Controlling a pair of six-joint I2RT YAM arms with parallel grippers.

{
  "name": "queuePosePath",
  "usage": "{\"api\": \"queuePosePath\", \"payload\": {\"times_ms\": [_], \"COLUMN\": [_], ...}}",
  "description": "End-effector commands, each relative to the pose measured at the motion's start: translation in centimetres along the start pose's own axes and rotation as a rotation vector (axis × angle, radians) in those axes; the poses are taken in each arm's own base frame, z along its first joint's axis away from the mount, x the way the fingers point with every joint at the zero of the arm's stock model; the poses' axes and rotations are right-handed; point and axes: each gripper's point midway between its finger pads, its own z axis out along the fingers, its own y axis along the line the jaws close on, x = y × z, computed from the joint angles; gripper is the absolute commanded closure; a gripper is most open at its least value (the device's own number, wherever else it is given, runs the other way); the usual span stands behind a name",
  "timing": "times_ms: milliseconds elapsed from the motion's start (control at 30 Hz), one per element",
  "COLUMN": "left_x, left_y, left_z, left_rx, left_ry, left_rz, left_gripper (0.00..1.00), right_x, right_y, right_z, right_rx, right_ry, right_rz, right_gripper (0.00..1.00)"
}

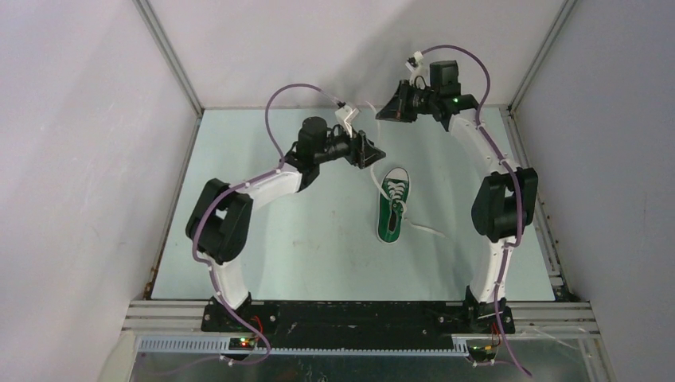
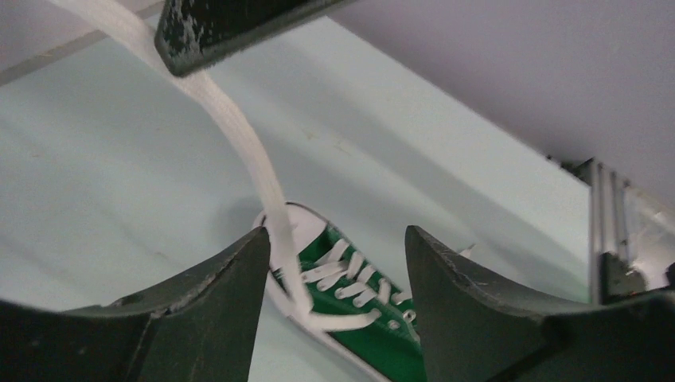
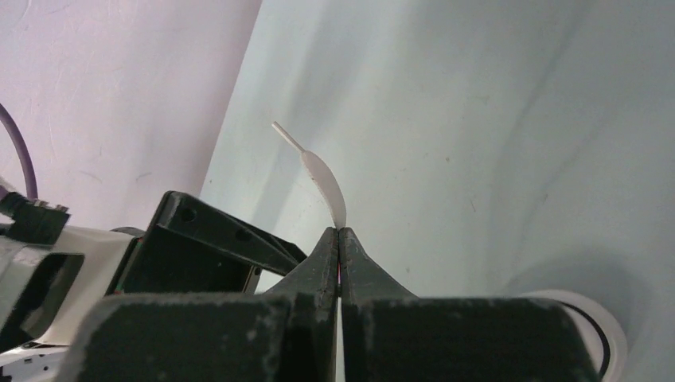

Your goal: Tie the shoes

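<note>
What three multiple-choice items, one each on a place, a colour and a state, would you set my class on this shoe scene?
1. Where is the shoe? A on the table; B on the wall; C held in the air.
2. What colour is its cloth? A red; B green; C blue.
3. How is the right gripper? A wide open; B shut on the lace; C shut on the sole.
Answers: 1 A, it rests on the pale table top. 2 B, the top view shows green cloth. 3 B, the right wrist view shows it pinching the white lace end.
</note>
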Motion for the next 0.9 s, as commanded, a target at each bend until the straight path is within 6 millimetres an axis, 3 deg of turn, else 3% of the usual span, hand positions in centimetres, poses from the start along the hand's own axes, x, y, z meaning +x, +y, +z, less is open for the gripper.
{"api": "queuePosePath", "payload": {"times_ms": [0, 167, 300, 400, 567, 633, 867], "left_x": [-2.2, -1.8, -1.5, -1.0, -0.2, -0.2, 0.5], "left_y": [-1.1, -0.9, 0.3, 0.2, -1.2, -1.7, -2.6], "left_z": [1.0, 2.0, 2.6, 3.0, 4.0, 4.1, 4.5], "left_rx": [0.032, 0.052, 0.002, 0.026, 0.157, 0.184, 0.248], "left_ry": [-0.12, -0.129, -0.129, -0.113, -0.079, -0.078, -0.053], "left_rz": [-0.043, -0.08, -0.113, -0.126, -0.135, -0.138, -0.117], "left_gripper": [0.36, 0.47, 0.35, 0.33, 0.56, 0.59, 0.55], "right_x": [-1.0, -0.9, -1.4, -1.8, -1.6, -1.6, -1.6], "right_y": [2.6, 2.1, 2.7, 2.7, 1.7, 1.4, 0.8], "right_z": [-2.9, -3.6, -4.3, -4.7, -5.1, -5.4, -5.7], "right_rx": [-0.044, -0.038, -0.051, -0.05, -0.04, -0.04, -0.047], "right_ry": [-0.045, -0.048, -0.064, -0.076, -0.074, -0.076, -0.075], "right_rz": [0.001, 0.009, -0.006, -0.009, 0.016, 0.03, 0.051], "right_gripper": [1.0, 1.0, 1.0, 1.0, 1.0, 1.0, 1.0]}}
